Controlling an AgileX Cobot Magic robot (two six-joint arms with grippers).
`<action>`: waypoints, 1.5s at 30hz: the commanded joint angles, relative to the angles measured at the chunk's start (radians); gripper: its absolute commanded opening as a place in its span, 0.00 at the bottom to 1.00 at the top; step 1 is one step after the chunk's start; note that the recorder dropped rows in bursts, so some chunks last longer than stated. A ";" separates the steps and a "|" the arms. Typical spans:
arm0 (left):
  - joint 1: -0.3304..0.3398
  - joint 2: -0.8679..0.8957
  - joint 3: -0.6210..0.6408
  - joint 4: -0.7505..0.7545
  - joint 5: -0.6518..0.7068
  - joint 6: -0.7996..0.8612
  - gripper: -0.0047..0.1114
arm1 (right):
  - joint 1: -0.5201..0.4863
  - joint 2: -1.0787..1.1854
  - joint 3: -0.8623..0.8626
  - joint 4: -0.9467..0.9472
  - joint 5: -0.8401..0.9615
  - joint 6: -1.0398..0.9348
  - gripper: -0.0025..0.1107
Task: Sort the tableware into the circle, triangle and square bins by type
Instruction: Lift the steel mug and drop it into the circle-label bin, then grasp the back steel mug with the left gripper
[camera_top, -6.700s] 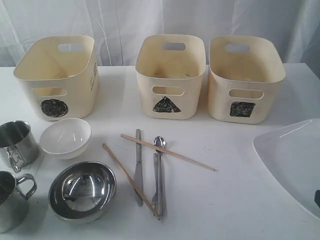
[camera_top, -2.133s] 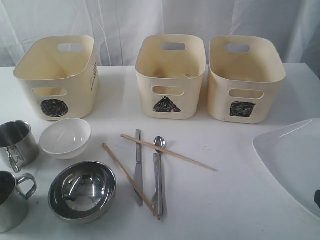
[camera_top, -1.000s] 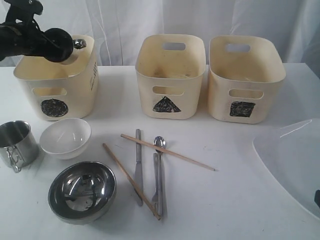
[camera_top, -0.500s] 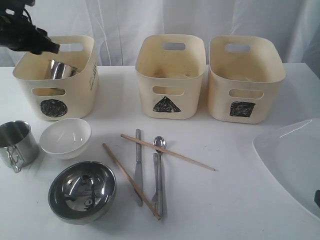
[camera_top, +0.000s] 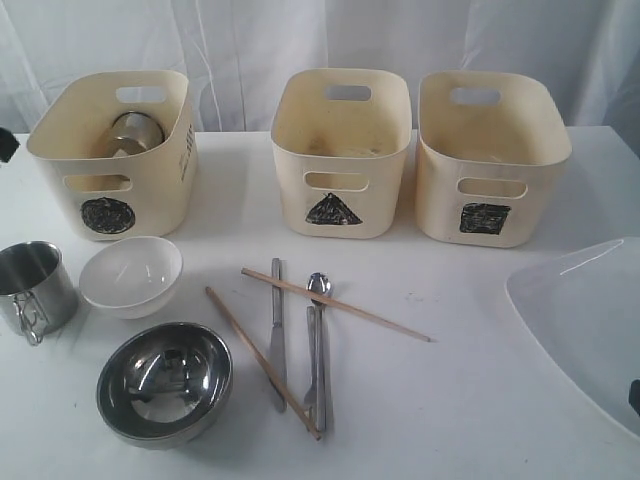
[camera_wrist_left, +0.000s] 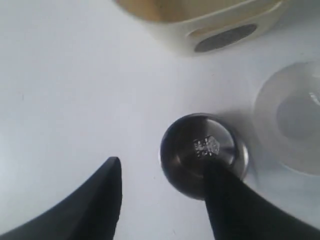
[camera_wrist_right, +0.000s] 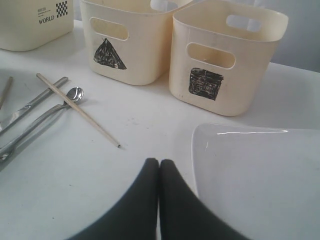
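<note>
Hovering over the steel mug (camera_wrist_left: 202, 152) on the tabletop (camera_wrist_left: 75, 75), your left fingers (camera_wrist_left: 95, 200) stand spread; your right fingers (camera_wrist_right: 145, 200) press together.

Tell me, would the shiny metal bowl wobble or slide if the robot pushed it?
The steel bowl looks smooth and polished, so it would probably slide on the white table and might be slippery to grip. Its rounded sides suggest it could rock a bit, though sitting upright and wide it seems unlikely to tip over.

Bright even light, soft shadows; left wrist view blurred.
</note>
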 joint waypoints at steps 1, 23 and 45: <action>0.087 -0.002 0.122 0.014 -0.106 -0.138 0.51 | 0.002 -0.006 0.005 -0.001 -0.002 0.001 0.02; 0.129 0.001 0.588 -0.122 -0.684 -0.143 0.51 | 0.002 -0.006 0.005 -0.001 -0.002 0.001 0.02; 0.129 -0.316 0.453 -0.137 -0.637 -0.149 0.04 | 0.002 -0.006 0.005 -0.001 -0.002 0.001 0.02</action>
